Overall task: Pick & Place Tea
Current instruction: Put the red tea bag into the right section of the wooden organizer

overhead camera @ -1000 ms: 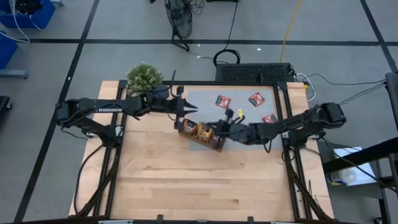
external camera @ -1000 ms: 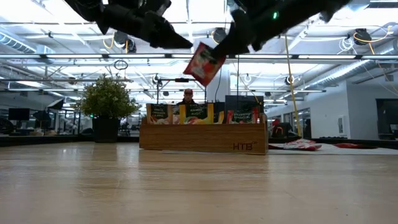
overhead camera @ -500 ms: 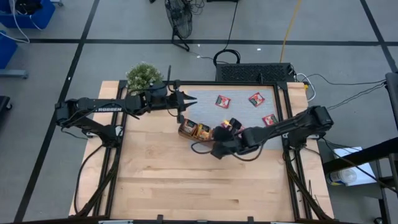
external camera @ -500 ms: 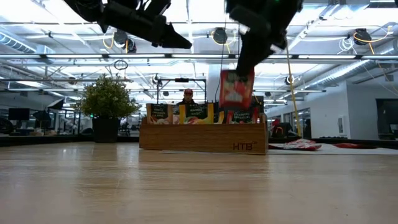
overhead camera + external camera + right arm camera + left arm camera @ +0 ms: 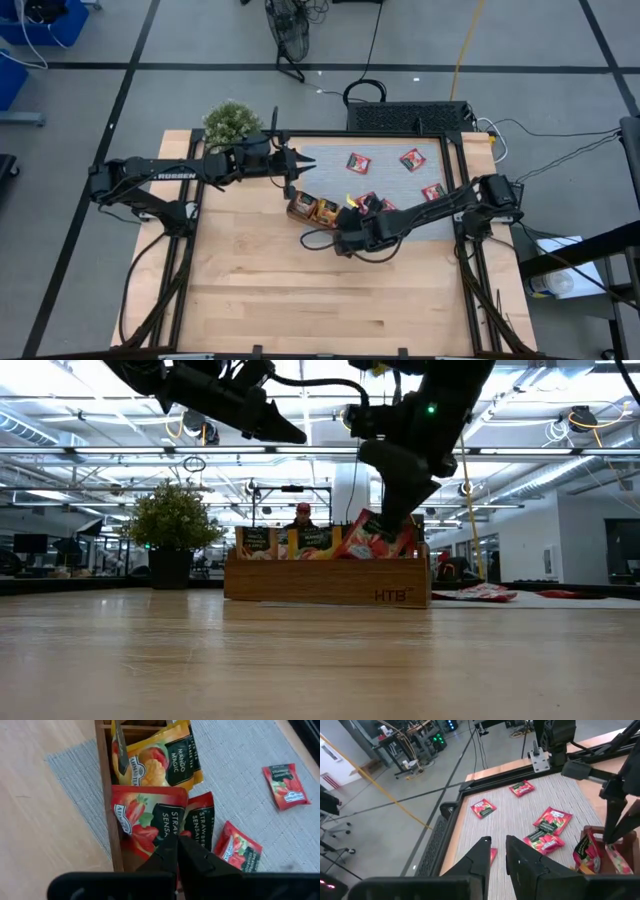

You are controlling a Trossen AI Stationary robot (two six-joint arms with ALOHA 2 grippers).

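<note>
Right claw, pinched on a red strawberry sachet, lowers it into the wooden tray's end compartment for filing; left claw waits narrow beyond the tray.

The worktop is pale wood planking, standing on a grey concrete floor crossed by dark seam lines, with a black pedestal fan beyond the far edge, a yellow cable trailing toward it and blue bins off the far left corner. A small potted plant stands at the worktop's far left corner. Behind it stretches a large open hall (workshop-like, with steel trusses) under bright ceiling lights, where a person shows far off among desks and racks.
</note>
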